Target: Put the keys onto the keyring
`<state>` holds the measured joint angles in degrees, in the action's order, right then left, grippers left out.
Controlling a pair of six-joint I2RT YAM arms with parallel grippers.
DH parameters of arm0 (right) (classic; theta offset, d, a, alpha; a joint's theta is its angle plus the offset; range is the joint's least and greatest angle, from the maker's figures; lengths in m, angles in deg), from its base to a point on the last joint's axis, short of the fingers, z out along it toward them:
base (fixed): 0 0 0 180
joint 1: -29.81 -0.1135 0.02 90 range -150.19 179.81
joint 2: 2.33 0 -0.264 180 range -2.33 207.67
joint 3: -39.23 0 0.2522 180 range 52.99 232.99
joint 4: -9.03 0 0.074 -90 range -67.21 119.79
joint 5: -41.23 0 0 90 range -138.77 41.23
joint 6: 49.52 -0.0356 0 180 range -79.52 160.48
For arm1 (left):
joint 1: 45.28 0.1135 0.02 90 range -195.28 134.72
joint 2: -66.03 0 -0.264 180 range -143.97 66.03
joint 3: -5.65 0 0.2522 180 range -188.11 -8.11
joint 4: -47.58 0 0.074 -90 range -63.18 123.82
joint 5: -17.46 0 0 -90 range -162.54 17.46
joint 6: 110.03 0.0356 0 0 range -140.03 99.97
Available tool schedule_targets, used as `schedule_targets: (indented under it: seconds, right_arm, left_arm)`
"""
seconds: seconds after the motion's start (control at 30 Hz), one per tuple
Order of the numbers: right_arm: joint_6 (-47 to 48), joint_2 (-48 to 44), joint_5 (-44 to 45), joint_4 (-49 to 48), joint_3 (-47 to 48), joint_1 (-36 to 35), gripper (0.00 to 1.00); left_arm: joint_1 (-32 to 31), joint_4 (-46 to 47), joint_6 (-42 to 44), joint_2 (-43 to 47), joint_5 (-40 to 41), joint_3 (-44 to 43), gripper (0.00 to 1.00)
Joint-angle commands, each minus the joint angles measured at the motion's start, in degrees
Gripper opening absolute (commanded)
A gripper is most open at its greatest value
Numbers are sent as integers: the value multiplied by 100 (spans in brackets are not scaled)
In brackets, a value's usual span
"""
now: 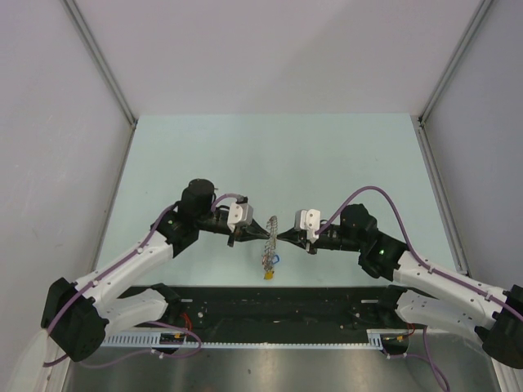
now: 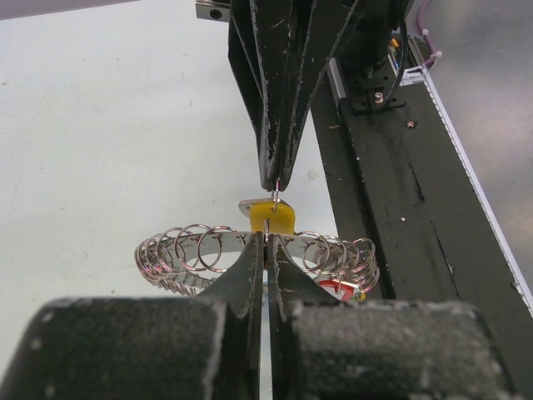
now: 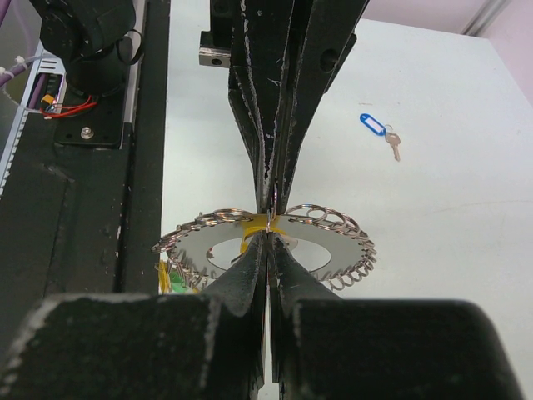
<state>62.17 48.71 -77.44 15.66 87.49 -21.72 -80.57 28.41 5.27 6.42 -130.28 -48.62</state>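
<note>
The keyring (image 1: 270,233), a flat grey disc fringed with small wire rings, hangs edge-on between my two grippers above the table's near edge. The left gripper (image 2: 268,240) is shut on the near rim of the keyring (image 2: 187,252). Facing it, the right gripper (image 2: 276,184) is shut on a thin wire loop. From that loop the yellow-tagged key (image 2: 272,218) hangs against the far rim. In the right wrist view the right gripper (image 3: 268,235) meets the keyring (image 3: 337,248) at its rim, tip to tip with the left gripper (image 3: 271,204). A blue-tagged key (image 3: 373,125) lies loose on the table.
Red (image 2: 337,288), green and yellow tags (image 3: 171,279) dangle under the ring. The black base rail (image 1: 278,302) runs along the near edge just below the grippers. Grey walls close in the pale green table (image 1: 278,155) on the left, right and back.
</note>
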Motion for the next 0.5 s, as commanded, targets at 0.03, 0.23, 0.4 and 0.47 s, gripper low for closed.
schedule_targets:
  seconds: [0.03,0.23,0.4,0.47]
  right_arm:
    - [89,11,80,-139,66,-33,0]
    - [98,46,151,-130,66,-33,0]
    - [98,28,221,-130,57,-33,0]
    - [89,54,212,-121,66,-33,0]
  left_arm:
    - [-13,75,186,99,-185,-299,0]
    - [-13,75,177,108,-194,-299,0]
    - [-13,75,195,108,-177,-299,0]
    - [-13,66,186,108,-185,-299,0]
